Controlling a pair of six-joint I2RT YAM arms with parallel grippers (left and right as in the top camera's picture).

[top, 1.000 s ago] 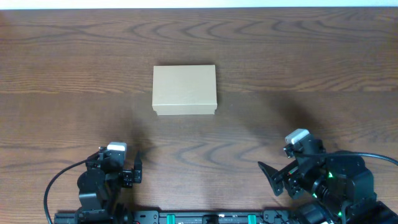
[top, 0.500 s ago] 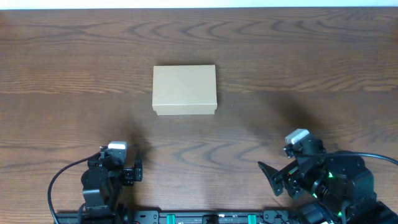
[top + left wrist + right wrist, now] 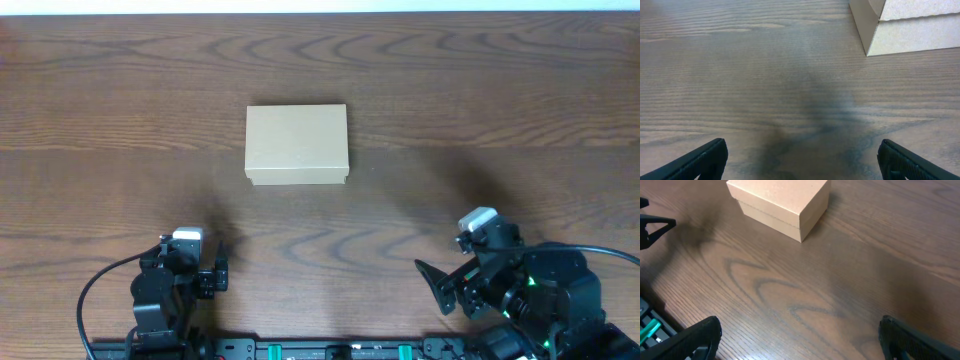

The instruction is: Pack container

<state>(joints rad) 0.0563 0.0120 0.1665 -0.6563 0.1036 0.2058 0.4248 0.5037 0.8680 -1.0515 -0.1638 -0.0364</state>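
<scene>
The container (image 3: 297, 145) lies on the wooden surface (image 3: 480, 100), a little left of the middle and toward the far side, with its flap lid down and shut. No small items to put inside it appear in any view, so I cannot tell what is to be packed. Both arms are at the near edge, well apart from the box. The left pincer (image 3: 800, 155) has its fingers spread wide, one at each lower corner of its wrist view, and there is only bare wood between them; the near left corner of the container shows at the top right of that view. The right pincer (image 3: 800, 335) is also wide open and holds nothing, and its camera looks across the surface to the box at the far left. I judge that the task is at its very start, or else at its end with the box already closed; the pictures do not decide this. If it is the start, the next move calls for one arm to reach out to the container and lift the flap at its front edge, while the other perhaps steadies the box so that it does not slide.
</scene>
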